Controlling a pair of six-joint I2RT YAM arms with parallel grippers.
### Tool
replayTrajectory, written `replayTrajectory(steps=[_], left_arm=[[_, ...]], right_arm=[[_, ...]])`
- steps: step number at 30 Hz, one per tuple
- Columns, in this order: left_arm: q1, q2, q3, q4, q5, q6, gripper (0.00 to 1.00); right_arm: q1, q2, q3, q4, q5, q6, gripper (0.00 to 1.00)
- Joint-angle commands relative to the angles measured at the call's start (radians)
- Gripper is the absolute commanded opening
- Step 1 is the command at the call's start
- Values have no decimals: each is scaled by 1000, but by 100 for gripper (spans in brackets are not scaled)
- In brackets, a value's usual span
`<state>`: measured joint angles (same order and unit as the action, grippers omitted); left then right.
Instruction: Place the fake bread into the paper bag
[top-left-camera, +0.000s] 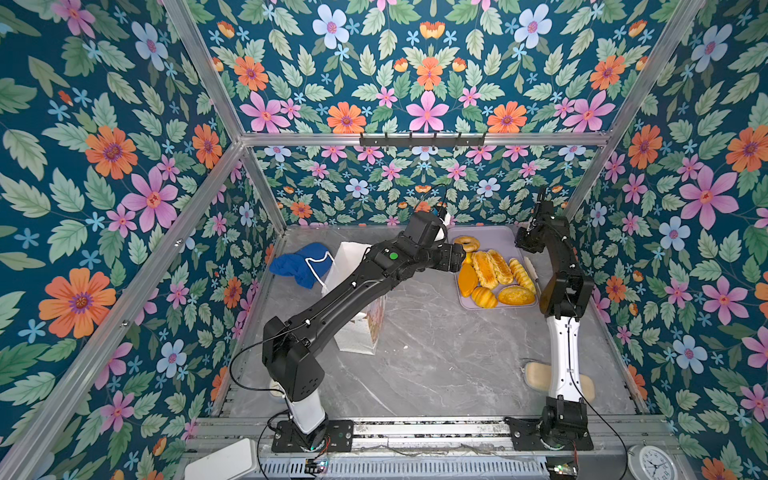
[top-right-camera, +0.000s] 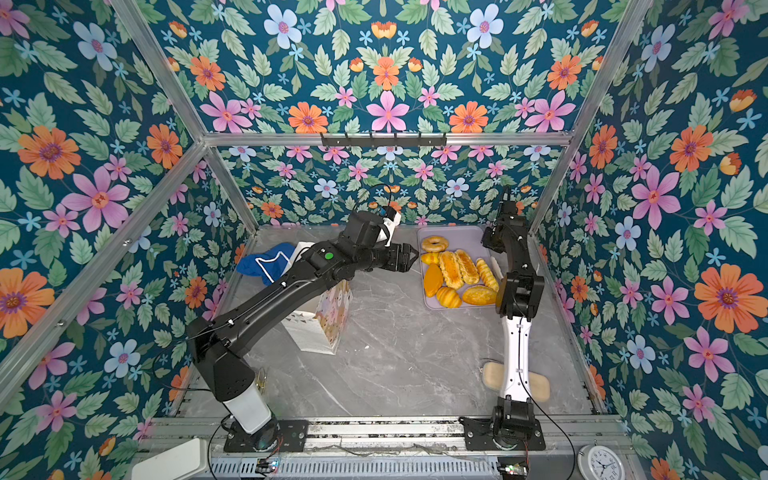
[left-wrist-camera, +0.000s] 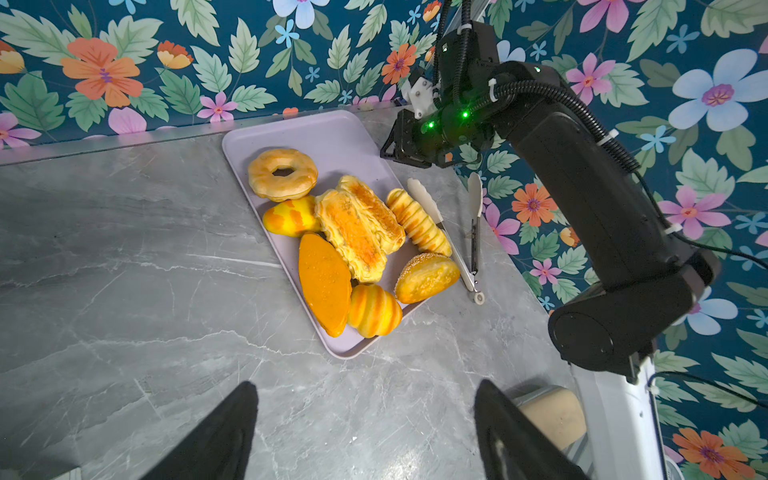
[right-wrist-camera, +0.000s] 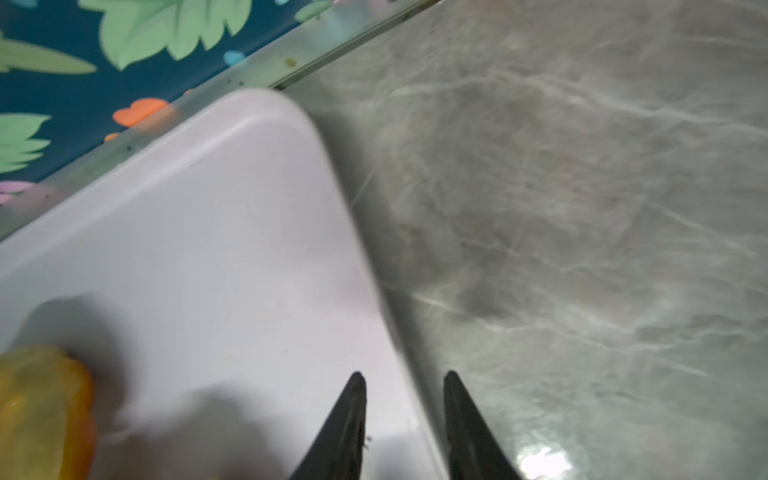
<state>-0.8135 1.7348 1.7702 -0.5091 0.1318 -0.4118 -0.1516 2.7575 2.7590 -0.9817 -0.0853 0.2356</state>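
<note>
Left arm (top-left-camera: 332, 299): black boxy links, white base segment, green dot (top-left-camera: 393, 255) at frame centre. Right arm (top-left-camera: 563, 357): white lower link, black joints, ribbed black hose (left-wrist-camera: 552, 93), green lights (left-wrist-camera: 464, 113).

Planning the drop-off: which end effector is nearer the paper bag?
Left. The left end effector hovers between the paper bag and the tray; the right end effector sits over the tray's far rim.

Grey marble table (top-left-camera: 436, 353). Sitting right on it: a lilac tray (top-left-camera: 494, 235) at the back right, tongs (left-wrist-camera: 475, 232) just beside that, a paper bag (top-left-camera: 361, 336) standing left of middle, a blue cloth (top-left-camera: 295, 264) left of it, and a beige pad (top-left-camera: 536, 374) front right.
</note>
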Motion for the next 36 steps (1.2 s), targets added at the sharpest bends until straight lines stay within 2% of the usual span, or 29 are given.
replayTrajectory(steps=[1, 10, 17, 27, 36], left_arm=[[-1, 4, 5, 16, 3, 2, 83], [2, 21, 15, 18, 11, 1, 83], [3, 22, 12, 21, 15, -2, 83], [4, 22, 1, 28, 28, -11, 83], [4, -4, -30, 42, 25, -18, 83]], right_arm=[[5, 4, 2, 12, 5, 8, 34], [4, 44, 19, 9, -55, 23, 32], [10, 52, 19, 2, -97, 31, 24], [73, 22, 21, 1, -103, 20, 17], [108, 35, 15, -39, -135, 65, 9]])
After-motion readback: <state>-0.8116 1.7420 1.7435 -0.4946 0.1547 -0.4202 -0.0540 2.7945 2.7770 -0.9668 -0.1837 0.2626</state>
